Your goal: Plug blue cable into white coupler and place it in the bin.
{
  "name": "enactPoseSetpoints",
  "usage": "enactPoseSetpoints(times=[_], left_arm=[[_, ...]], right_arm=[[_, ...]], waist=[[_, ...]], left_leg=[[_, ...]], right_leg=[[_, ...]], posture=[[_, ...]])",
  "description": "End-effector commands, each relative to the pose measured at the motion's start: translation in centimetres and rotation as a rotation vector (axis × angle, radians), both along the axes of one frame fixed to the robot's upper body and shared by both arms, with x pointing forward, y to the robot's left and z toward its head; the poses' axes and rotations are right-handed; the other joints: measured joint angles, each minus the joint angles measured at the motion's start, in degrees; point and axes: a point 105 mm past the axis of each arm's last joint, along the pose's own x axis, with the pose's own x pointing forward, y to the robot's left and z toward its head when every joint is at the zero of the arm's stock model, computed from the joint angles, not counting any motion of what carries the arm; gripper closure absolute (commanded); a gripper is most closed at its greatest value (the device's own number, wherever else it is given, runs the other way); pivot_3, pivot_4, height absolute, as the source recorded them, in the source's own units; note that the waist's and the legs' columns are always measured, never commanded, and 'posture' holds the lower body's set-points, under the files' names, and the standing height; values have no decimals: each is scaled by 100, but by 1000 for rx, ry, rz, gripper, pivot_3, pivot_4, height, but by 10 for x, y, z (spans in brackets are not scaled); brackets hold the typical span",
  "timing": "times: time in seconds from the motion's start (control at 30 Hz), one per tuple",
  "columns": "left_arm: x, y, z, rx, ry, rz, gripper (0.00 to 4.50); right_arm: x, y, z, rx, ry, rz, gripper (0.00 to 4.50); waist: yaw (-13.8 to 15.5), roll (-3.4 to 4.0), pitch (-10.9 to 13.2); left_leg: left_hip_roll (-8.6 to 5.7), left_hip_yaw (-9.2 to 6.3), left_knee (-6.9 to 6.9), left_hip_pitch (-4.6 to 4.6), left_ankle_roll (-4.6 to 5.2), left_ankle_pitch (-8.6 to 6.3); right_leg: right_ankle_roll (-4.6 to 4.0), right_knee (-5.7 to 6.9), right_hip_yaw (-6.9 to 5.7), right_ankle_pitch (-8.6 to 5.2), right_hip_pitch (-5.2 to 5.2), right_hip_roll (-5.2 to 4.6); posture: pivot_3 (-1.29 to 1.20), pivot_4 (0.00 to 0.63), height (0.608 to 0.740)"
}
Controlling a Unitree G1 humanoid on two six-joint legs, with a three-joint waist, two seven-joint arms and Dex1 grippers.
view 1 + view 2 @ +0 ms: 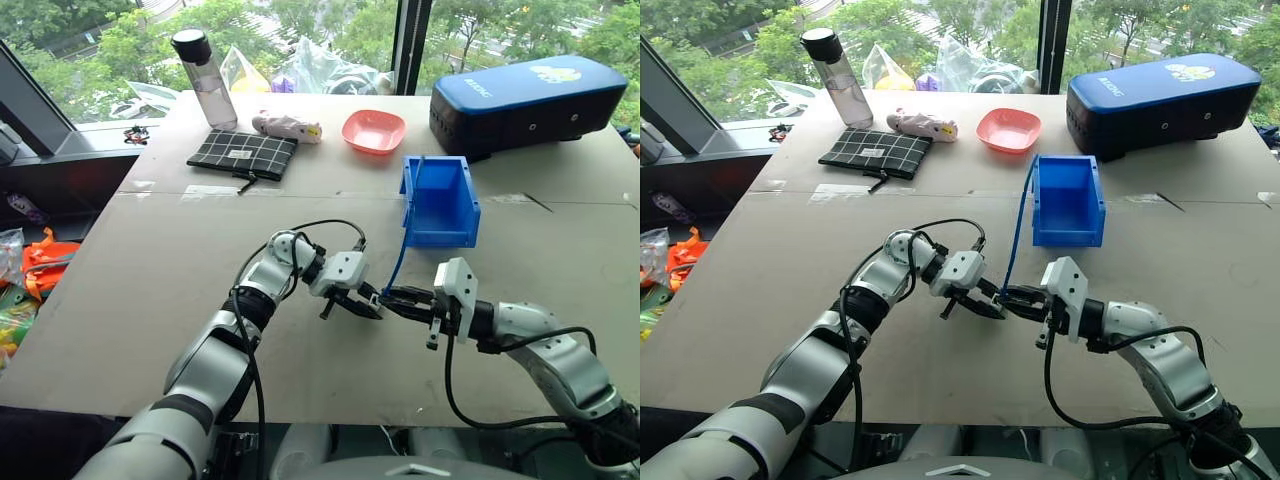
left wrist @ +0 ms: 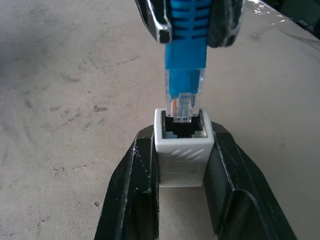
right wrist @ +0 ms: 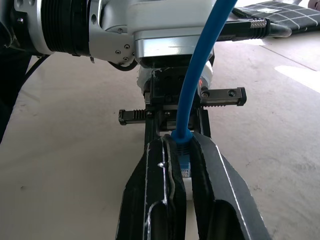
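In the left wrist view my left gripper [image 2: 181,150] is shut on the white coupler [image 2: 182,159], whose dark socket faces the blue cable's clear plug [image 2: 183,102]. The plug tip sits at the socket mouth, just entering it. My right gripper [image 3: 178,145] is shut on the blue cable [image 3: 200,70] at its boot, just behind the plug. Over the table's near middle the left gripper [image 1: 368,303] and right gripper [image 1: 388,297] meet tip to tip. From there the cable [image 1: 401,258] arcs up to the bin [image 1: 440,203] and runs along its left wall.
A pink bowl [image 1: 373,130] and a large dark-blue case [image 1: 528,100] stand behind the bin. A bottle [image 1: 205,78], a checked pouch [image 1: 243,153] and a small soft toy [image 1: 287,126] lie at the back left. Bare tabletop [image 1: 160,270] lies around both grippers.
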Motion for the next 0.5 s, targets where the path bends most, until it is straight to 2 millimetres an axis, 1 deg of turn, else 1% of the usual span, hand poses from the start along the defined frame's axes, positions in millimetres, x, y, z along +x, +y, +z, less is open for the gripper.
enactPoseSetpoints(times=[0.03,0.13,0.3,0.5], left_arm=[[-3,1,1,8,-28,-25,3920],[-3,0,2,7,-30,-22,3920],[-2,-1,3,4,-35,-22,3920],[-1,-2,5,-1,-43,-14,3920]], right_arm=[[0,4,5,11,-30,28,4500],[1,6,4,0,-33,41,4500],[3,2,-12,-82,-21,48,4500],[7,-5,-32,-241,-7,46,4500]], waist=[[-1,0,0],[-3,0,0],[-4,0,0],[-7,-1,-3]], left_leg=[[0,-1,0,0,-2,1],[0,-1,0,1,-3,2],[0,-1,0,2,-2,1],[0,-1,0,7,-2,1]], right_leg=[[0,0,0,0,0,0],[0,1,0,0,0,0],[0,2,0,0,0,0],[0,7,0,0,2,0]], posture=[[0,150,736],[0,150,736],[0,150,736],[0,150,736]])
